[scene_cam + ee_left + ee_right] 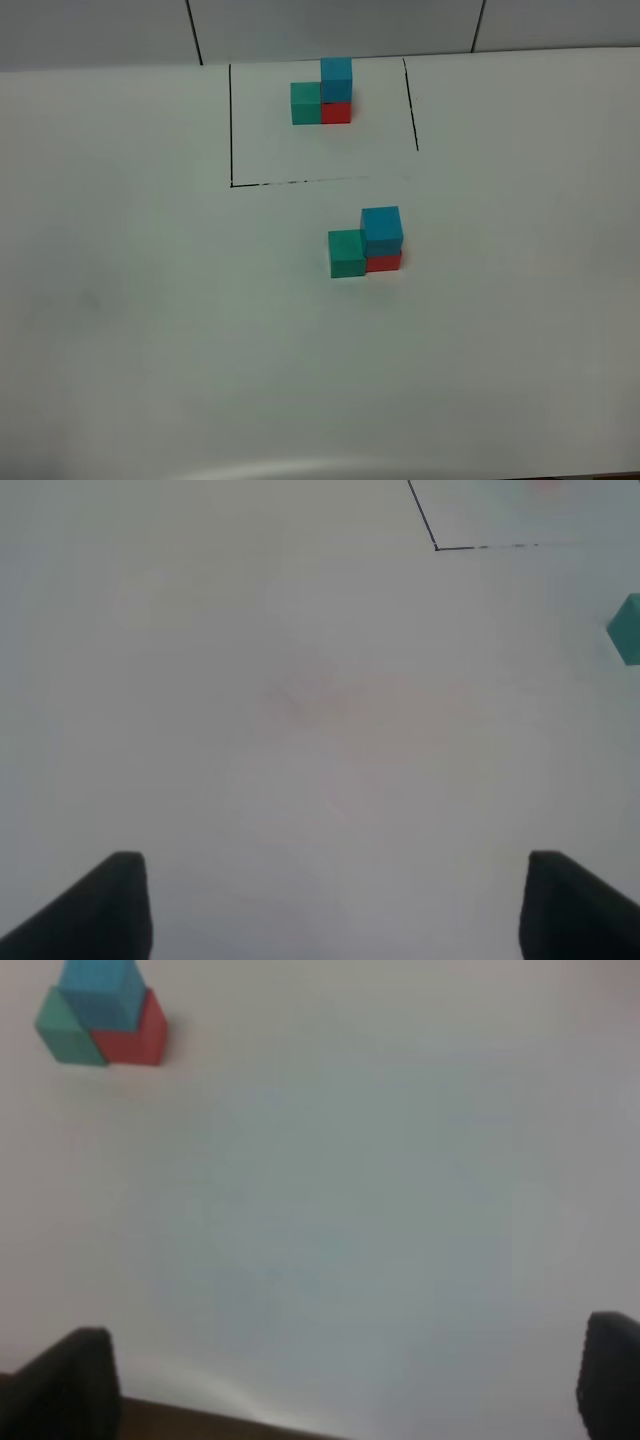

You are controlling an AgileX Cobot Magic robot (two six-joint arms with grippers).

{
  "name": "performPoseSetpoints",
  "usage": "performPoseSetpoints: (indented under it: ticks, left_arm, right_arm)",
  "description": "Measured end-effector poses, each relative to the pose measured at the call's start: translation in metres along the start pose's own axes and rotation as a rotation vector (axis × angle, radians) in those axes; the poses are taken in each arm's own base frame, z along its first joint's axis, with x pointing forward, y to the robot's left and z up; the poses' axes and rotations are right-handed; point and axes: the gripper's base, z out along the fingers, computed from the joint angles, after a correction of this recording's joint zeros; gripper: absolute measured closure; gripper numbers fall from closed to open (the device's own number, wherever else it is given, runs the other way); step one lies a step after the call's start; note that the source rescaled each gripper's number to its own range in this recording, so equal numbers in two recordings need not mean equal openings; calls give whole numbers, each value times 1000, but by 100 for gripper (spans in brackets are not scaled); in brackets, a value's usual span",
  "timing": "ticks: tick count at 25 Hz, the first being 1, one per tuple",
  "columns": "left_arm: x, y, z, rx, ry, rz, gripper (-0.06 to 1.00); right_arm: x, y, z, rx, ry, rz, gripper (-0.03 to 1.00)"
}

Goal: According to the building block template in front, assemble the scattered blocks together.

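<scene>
Checking the build against the building block template (322,92): your scattered blocks (366,243) are sitting joined just below the drawn frame, teal touching red, blue atop red, apparently matching. Left gripper (335,905) and right gripper (350,1380) are both hanging wide, holding nothing, well apart from the blocks; you are best keeping clear.

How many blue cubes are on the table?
2. One blue cube tops the building block template's red cube inside the black lines; the other blue cube sits on the red cube nearer the camera. None seem hidden.
</scene>
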Motion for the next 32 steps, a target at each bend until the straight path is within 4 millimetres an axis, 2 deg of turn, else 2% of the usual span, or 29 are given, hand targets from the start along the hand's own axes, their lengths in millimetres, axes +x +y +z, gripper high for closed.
performPoseSetpoints:
  ticks: [9,24,32]
  left_arm:
    - [0,0,0,0,0,0,21]
    - [0,0,0,0,0,0,22]
    - [0,0,0,0,0,0,22]
  right_arm:
    - [9,0,17,-60,6,-58,-3]
    - [11,-3,14,-33,-17,-45,1]
    - [19,-5,2,106,-111,53,4]
